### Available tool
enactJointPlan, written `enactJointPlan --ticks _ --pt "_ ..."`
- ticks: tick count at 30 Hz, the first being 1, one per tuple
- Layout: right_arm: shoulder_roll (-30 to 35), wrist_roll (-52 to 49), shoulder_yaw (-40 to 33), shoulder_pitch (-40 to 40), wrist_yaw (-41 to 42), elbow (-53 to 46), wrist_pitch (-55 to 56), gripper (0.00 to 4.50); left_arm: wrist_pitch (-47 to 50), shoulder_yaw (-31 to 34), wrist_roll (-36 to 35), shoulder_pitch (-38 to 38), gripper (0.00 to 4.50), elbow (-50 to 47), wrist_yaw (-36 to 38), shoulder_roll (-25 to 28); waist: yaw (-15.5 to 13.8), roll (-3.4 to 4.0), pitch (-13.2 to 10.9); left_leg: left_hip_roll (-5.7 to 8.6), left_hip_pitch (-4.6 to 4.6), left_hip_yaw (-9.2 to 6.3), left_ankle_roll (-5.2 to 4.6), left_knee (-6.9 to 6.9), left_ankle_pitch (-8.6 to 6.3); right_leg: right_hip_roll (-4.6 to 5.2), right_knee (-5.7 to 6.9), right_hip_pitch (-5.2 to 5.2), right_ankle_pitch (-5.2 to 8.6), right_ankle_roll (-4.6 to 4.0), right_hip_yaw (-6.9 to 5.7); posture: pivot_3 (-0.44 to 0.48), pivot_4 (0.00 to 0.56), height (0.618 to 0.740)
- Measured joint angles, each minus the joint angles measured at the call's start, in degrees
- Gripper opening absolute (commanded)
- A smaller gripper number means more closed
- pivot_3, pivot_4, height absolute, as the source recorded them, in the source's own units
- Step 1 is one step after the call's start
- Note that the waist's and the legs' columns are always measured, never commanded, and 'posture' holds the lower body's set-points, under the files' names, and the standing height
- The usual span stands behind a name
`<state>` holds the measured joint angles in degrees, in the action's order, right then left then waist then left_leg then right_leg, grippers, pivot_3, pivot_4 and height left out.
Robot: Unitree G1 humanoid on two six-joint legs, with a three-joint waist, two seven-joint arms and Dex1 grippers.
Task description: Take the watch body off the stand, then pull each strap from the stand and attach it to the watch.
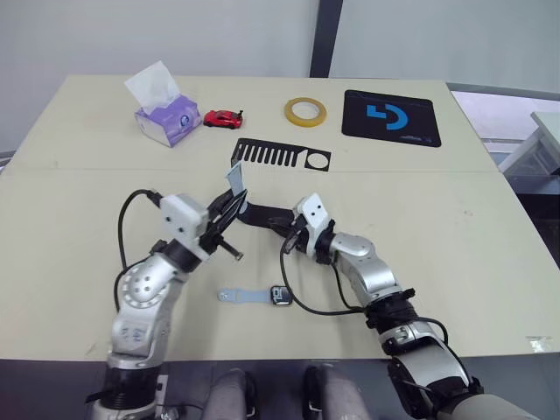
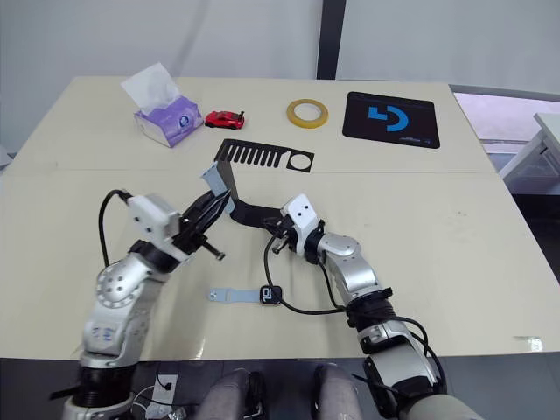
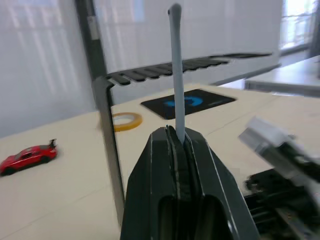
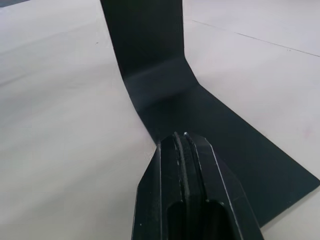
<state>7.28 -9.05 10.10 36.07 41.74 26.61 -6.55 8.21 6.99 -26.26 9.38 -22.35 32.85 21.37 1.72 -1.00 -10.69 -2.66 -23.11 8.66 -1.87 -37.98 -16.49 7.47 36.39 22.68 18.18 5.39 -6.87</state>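
Left gripper [image 3: 176, 137] is clamped on one pale blue strap [image 3: 175, 70], held upright just beside the stand's [image 1: 280, 156] slotted top plate, near its left end. Right gripper [image 4: 182, 140] has its fingers pressed together with nothing between them, tips down on the stand's flat base, close to the bend where the upright back rises. Watch body [image 1: 280, 295] lies flat on the table [image 1: 490, 227] in front of the stand, with the other strap [image 1: 241, 297] already joined to its left side. At the far edge of the table: tissue box [image 1: 166, 118], red toy car [image 1: 223, 118], tape roll [image 1: 304, 111], black mat [image 1: 390, 117].
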Motion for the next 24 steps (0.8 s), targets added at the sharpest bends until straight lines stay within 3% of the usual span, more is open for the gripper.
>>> enactJointPlan --ticks 5,10,14,19,20,21,24 --pt "5.78 -4.35 -1.38 -5.93 7.03 -8.96 -3.20 0.00 10.07 6.83 -14.77 -0.80 0.04 0.77 11.21 11.45 -0.13 0.04 -0.03 0.04 -0.08 -0.08 -0.01 0.00 0.00 0.00 -0.09 0.00 0.00 0.00 -0.04 0.000 0.150 0.740" --pt "17.74 -14.25 -7.76 -16.86 15.58 -25.73 -9.98 0.00 20.56 9.63 -25.00 -0.74 0.04 3.30 21.27 20.95 -0.19 0.07 -0.05 0.04 -0.09 -0.17 -0.02 0.07 -0.06 -0.02 -0.44 -0.11 0.00 0.01 -0.10 0.000 0.150 0.740" --pt "24.52 -20.87 -14.53 -27.26 18.43 -36.71 -13.11 0.00 26.97 9.99 -29.61 -0.04 0.04 6.57 27.74 24.97 -0.13 0.08 -0.06 0.01 -0.01 -0.14 0.07 0.23 -0.08 -0.07 -0.56 -0.08 0.00 0.00 -0.10 0.000 0.150 0.740" --pt "25.56 -23.90 -22.93 -36.69 16.42 -40.68 -12.21 0.00 30.38 9.08 -30.51 1.98 0.04 8.16 32.45 26.50 -0.33 0.09 -0.06 0.05 0.03 -0.10 0.11 0.29 -0.04 -0.07 -0.55 -0.05 0.02 -0.03 -0.04 0.000 0.150 0.740" --pt "25.56 -24.61 -24.63 -38.25 15.92 -41.42 -12.13 0.65 30.71 8.45 -30.51 3.11 0.00 8.69 33.04 26.44 -0.36 0.09 -0.06 0.06 0.04 -0.10 0.10 0.28 -0.04 -0.06 -0.54 -0.06 0.02 -0.03 -0.03 0.000 0.150 0.740" --pt "25.56 -25.38 -25.58 -38.90 15.42 -42.17 -12.29 0.89 30.95 7.97 -30.50 3.85 0.00 9.07 33.35 26.36 -0.38 0.09 -0.06 0.06 0.03 -0.10 0.09 0.28 -0.03 -0.05 -0.54 -0.06 0.02 -0.03 -0.03 0.000 0.150 0.740" --pt "25.53 -28.64 -26.51 -39.97 14.54 -45.39 -13.89 2.40 31.29 5.42 -30.22 7.19 0.00 9.56 34.28 24.92 -0.40 0.09 -0.06 0.06 0.04 -0.11 0.08 0.28 -0.02 -0.04 -0.52 -0.07 0.02 -0.03 -0.01 0.000 0.150 0.740"
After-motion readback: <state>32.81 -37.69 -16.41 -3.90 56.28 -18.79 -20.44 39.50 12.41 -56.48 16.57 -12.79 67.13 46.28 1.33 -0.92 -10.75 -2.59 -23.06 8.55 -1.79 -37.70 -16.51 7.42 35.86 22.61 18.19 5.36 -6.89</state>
